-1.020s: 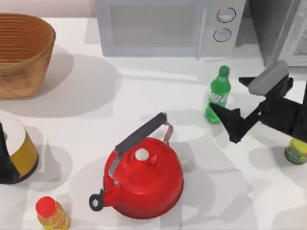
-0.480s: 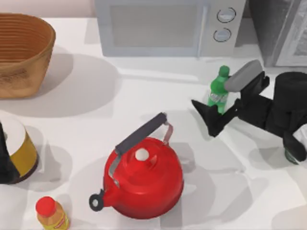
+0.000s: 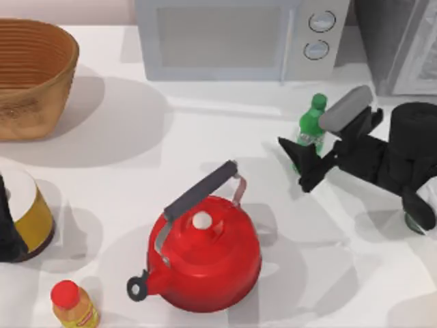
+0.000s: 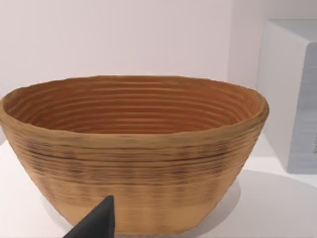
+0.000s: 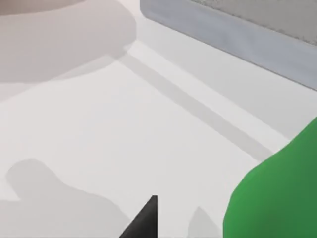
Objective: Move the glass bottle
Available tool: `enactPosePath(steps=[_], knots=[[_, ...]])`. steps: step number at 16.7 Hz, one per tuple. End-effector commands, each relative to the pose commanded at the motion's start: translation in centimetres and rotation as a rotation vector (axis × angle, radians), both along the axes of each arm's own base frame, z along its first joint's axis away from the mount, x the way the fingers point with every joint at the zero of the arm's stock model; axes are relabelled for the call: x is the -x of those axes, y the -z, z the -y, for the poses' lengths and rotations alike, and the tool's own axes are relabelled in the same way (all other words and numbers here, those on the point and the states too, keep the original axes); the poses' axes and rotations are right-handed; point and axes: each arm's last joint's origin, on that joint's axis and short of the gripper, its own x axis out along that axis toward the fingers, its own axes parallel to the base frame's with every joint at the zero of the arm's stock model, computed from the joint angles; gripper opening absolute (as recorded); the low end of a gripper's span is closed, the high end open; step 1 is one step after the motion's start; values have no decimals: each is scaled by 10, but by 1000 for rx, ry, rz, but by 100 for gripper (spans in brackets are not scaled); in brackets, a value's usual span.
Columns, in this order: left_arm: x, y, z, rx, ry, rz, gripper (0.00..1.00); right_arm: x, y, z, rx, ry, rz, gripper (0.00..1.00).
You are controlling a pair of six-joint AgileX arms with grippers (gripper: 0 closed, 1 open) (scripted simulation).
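Fingers of the right gripper (image 3: 300, 160) straddle the upright glass bottle (image 3: 311, 126) at its lower body, seemingly spread, not yet pinching. The left gripper's state I cannot tell; it is parked by the basket (image 4: 133, 148).

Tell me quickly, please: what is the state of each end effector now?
Left end effector: cannot be told, by the basket.
Right end effector: open around the glass bottle.

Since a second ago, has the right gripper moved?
Yes. The right gripper moved left toward the kettle, and its fingers now flank the glass bottle.
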Motion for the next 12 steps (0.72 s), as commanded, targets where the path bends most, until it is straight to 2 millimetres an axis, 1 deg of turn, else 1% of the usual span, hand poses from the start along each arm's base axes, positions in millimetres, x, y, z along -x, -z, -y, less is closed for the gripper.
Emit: enactPosePath(steps=[7,8,12], knots=[[0,0,0,0,0,0,100,0,0,0,0,0,0,2],[0,0,0,0,0,0,100,0,0,0,0,0,0,0],[0,0,0,0,0,0,100,0,0,0,0,0,0,0]])
